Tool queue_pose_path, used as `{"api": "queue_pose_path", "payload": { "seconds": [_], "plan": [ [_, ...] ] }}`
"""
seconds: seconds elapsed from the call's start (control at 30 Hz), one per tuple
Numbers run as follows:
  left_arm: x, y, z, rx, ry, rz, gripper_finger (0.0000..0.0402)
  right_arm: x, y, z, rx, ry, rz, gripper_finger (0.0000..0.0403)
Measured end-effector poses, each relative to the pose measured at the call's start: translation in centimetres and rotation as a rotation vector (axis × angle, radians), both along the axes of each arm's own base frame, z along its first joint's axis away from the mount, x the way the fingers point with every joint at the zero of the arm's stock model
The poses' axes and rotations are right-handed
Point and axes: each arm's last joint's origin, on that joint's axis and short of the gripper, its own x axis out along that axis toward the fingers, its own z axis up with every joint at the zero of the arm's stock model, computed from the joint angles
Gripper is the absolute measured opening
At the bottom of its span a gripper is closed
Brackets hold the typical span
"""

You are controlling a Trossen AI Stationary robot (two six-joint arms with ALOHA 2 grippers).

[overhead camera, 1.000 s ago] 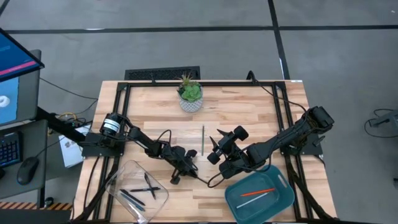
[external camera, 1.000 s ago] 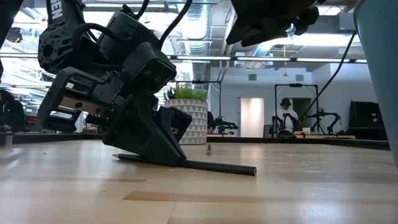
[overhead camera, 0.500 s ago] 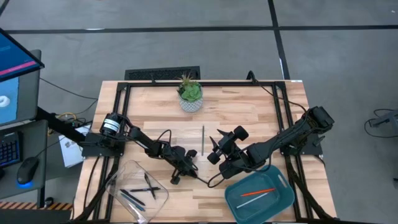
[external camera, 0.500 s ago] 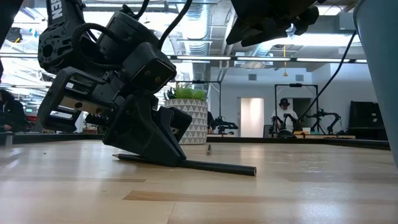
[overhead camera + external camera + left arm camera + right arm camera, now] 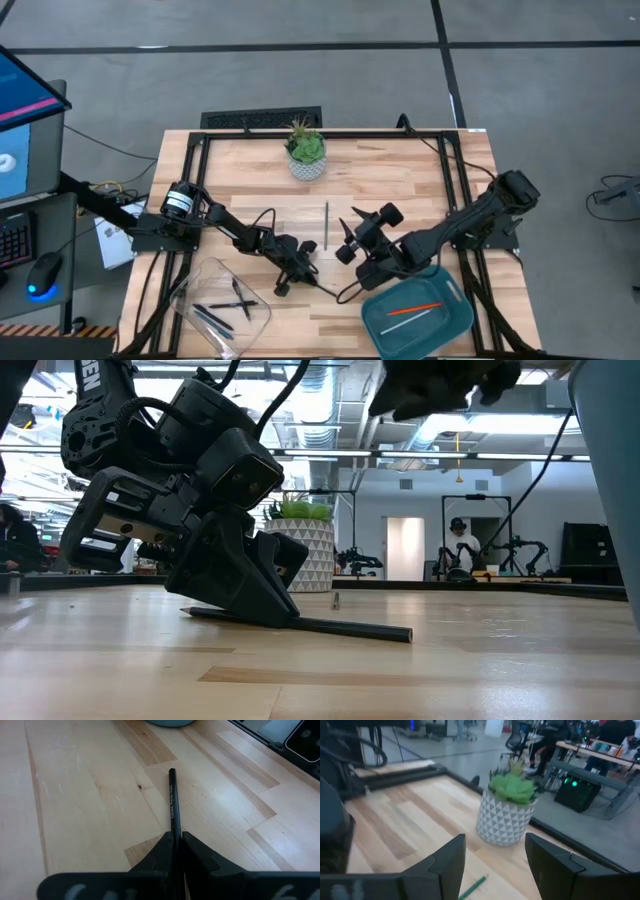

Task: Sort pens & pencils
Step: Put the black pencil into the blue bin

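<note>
Left gripper (image 5: 177, 842) is clamped on a black pencil (image 5: 173, 800) lying on the table, its free end projecting ahead; light, stiff, likely slippery, best held mid-shaft; right gripper (image 5: 495, 857) open.

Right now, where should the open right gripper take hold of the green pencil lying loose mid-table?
Probably mid-shaft, from straight above. The green pencil lies flat on the table, apart from everything, so the right gripper, open beside it, should set its fingers across the shaft.
</note>
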Motion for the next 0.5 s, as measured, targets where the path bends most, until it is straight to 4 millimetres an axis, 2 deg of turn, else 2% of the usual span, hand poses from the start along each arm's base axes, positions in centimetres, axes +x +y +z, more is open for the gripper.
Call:
{"api": "queue_pose_path", "payload": {
  "seconds": [0.2,0.5],
  "plan": [
    [0.0,0.0,0.0,0.0,-0.001,0.001,0.0013,-1.6,1.1,1.8,-0.045,-0.062,0.002,0.0228],
    [0.0,0.0,0.0,-0.002,-0.008,0.011,0.0013,-6.6,3.6,4.7,-0.086,-0.051,0.14,0.0228]
  ]
}}
